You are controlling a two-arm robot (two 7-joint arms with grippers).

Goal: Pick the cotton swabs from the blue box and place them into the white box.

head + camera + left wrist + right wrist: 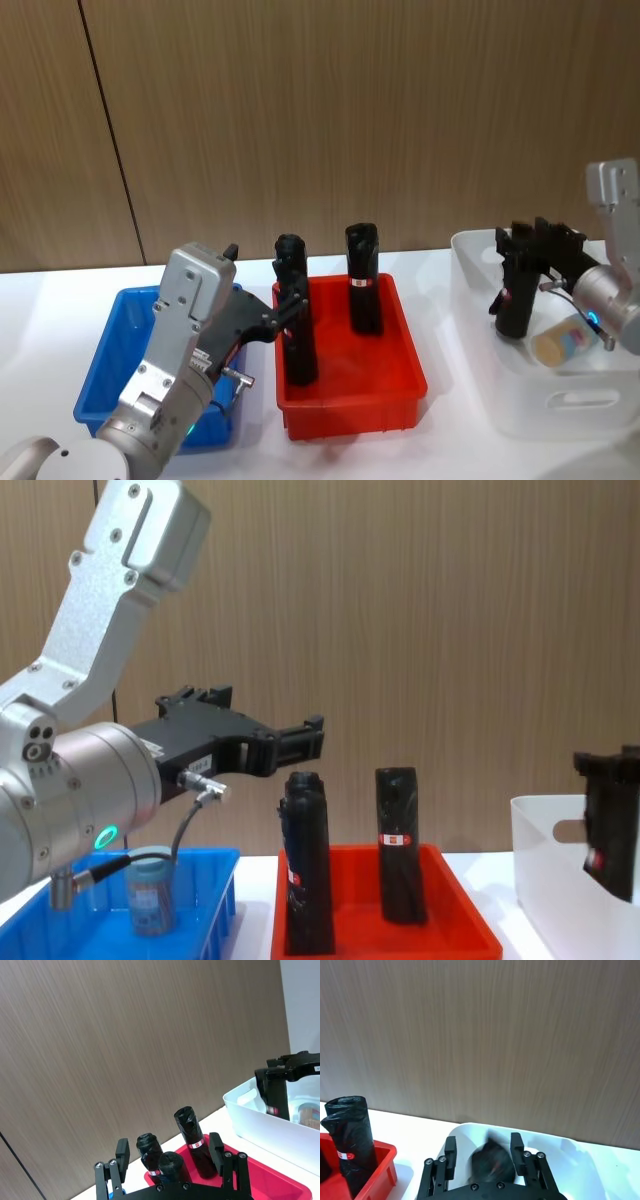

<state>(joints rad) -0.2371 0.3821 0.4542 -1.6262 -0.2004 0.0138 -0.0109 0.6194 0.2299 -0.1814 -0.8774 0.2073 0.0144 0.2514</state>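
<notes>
**Q:** What faults are to be expected from this state?

**A:** One cotton swab jar, a small clear cylinder with a grey-blue lid (150, 895), is left standing in the shallow blue plastic box (222, 892). The left end effector (312, 737) is held released above it, close to the nearer tall black roll (297, 335) in the red plastic tray (350, 405). If the descent is started without a retreat over the blue box, that roll is likely to be toppled, or taken in place of the jar.

**Q:** What else is obstructed?

**A:** The right end effector (484, 1154) is positioned inside the tall white plastic box (560, 410), around a third black roll (515, 300); it is not clenched on it. A second jar (560, 340) is lying beside that roll. The drop zone is thus crowded, and a collision between the arms is risked. A further roll (363, 280) is set deeper in the tray on the white tabletop (40, 330).
</notes>
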